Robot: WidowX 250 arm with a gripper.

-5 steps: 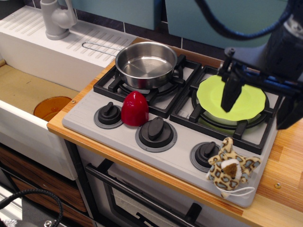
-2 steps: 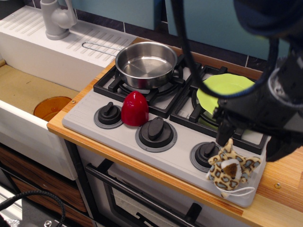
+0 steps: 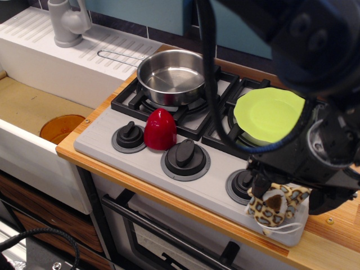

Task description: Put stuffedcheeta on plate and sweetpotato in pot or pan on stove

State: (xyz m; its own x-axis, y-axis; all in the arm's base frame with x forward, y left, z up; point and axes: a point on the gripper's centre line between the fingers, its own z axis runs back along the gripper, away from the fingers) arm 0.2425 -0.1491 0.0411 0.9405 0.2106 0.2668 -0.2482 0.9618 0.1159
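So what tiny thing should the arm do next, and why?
Probably close its gripper on the stuffedcheeta and lift. The arm hangs right over the toy at the stove's front right corner, hiding part of it; whether the fingers already grip it can't be told. The plate on the right burner is bare.

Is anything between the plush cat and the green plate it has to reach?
Nothing visible stands on that path. The plush cat lies at the stove's front right corner under the end effector; the green plate on the right burner holds nothing. Only the burner grate rim lies between.
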